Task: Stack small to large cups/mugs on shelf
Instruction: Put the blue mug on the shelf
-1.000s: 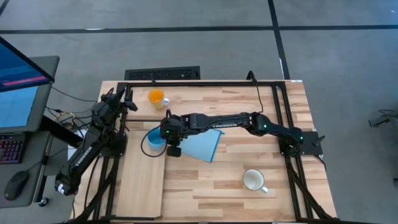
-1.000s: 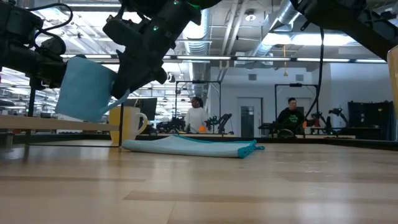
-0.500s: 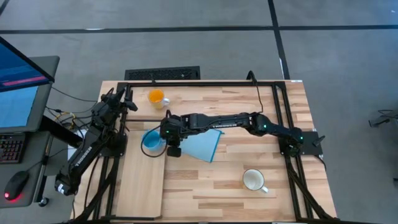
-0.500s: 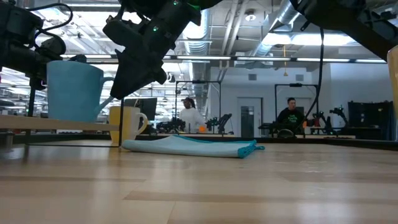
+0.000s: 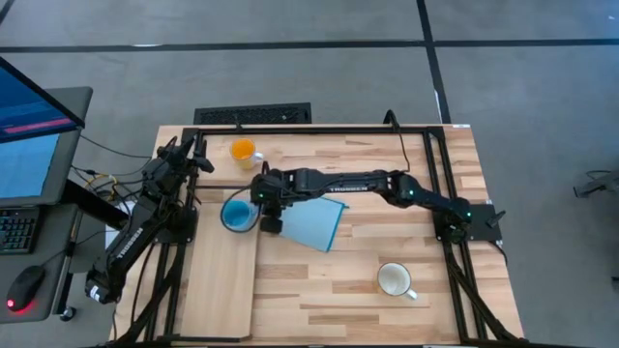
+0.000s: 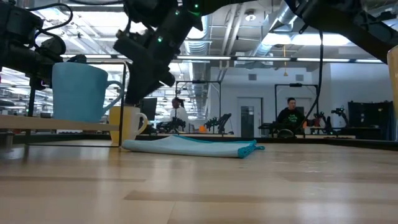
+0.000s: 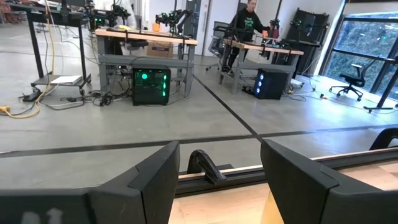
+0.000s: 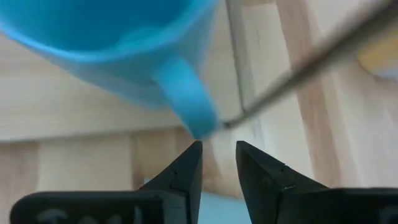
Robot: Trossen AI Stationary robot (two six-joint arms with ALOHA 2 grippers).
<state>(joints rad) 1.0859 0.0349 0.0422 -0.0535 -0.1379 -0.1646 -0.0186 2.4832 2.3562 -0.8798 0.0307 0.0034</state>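
You have one mug placed: the light blue mug (image 5: 237,215) stands upright on the shelf (image 5: 219,285), near its wire-frame end. Your right gripper (image 5: 263,200) sits just beside its handle, fingers parted, holding nothing. The orange mug (image 5: 243,151) and white mug (image 5: 395,280) stand off the shelf, unstacked. The left gripper (image 7: 217,180) waits open.

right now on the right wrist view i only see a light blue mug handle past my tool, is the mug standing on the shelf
observer: yes, the low view shows the light blue handled mug upright on the pale flat wood shelf board.
operator: where are the other two mugs
observer: both off the shelf. The small orange mug with a white handle is at the table's far edge, the larger white mug at its near right.
operator: left arm in the way
observer: no, the left tool waits open at the far left corner.
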